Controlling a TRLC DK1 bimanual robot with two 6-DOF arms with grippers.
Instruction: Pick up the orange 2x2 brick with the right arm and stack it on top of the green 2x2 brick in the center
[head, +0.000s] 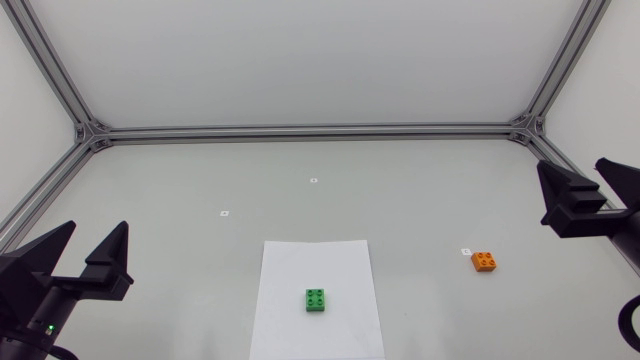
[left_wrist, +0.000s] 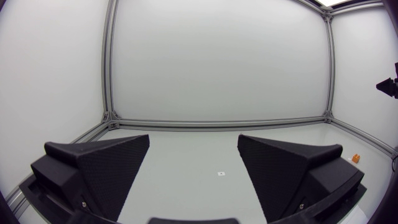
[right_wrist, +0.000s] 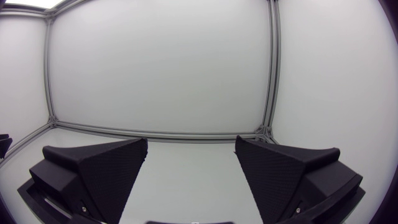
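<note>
The right end effector (head: 573, 175) hangs spread and empty over the pale grey tabletop (head: 200, 185), which is ringed by a metal frame (head: 310, 130); the left end effector (head: 97, 240) is spread too. The orange 2x2 brick (head: 485, 261), studs up, lies well apart from the right one. The green 2x2 brick (head: 316, 299) sits on a white sheet (head: 300, 260) between the two.

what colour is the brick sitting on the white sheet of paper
Green brick, clearest in the head view.

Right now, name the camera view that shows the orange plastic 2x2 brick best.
The head view: the orange plastic 2x2 brick lies whole, studs visible. The left wrist view shows only a tiny orange speck; the right wrist view misses it.
</note>
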